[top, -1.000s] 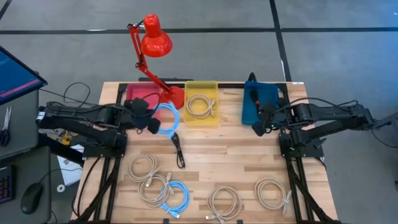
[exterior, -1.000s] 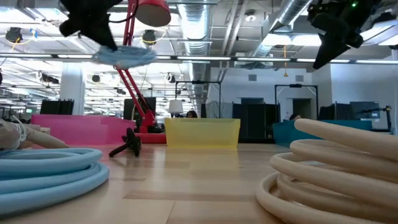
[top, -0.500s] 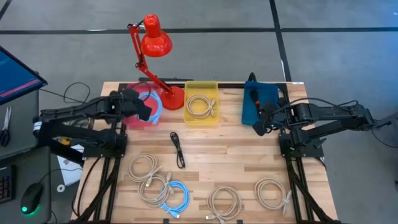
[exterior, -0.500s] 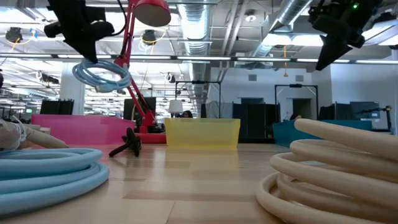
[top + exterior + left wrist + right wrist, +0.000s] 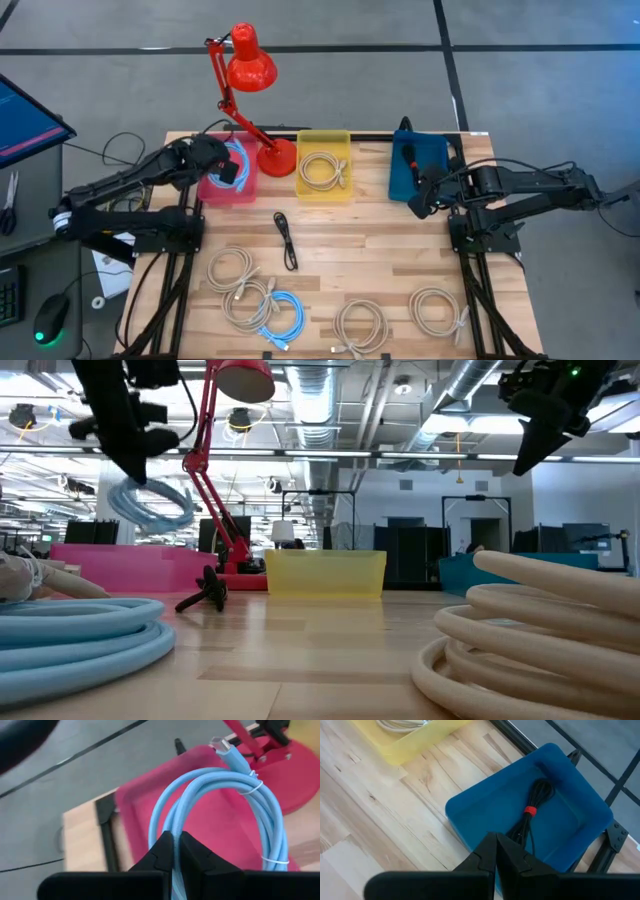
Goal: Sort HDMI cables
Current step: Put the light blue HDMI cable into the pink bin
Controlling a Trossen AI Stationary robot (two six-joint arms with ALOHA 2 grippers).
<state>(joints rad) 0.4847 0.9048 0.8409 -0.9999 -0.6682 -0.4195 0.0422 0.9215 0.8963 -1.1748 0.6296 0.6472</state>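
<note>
Two cables already lie sorted: a beige coil [image 5: 323,170] rests in the yellow bin [image 5: 324,140] at upper centre of the high view, and a black bundle [image 5: 532,817] with a red tie lies in the blue bin [image 5: 417,152] just right of it. A third is on its way: the left gripper [image 5: 226,173], pinched shut on a light blue coil [image 5: 225,815], hangs over the pink bin [image 5: 212,190] at upper left, beside the base of the red lamp [image 5: 250,60]; in the low view the coil dangles above the bin's rim, so it is not yet set down. The right gripper [image 5: 418,207], closed and empty, waits above the near edge of the blue bin. Left on the wooden table [image 5: 400,250] are one black bundle [image 5: 286,240] near the middle, and along the lower part of the frame a beige coil [image 5: 230,268], another beige coil [image 5: 246,303] overlapping a second light blue coil [image 5: 285,318], a beige coil [image 5: 362,327] at lower centre and one [image 5: 437,310] at lower right. By my judgement the sorting is roughly a third done, with six cables still to go once this one drops.
</note>
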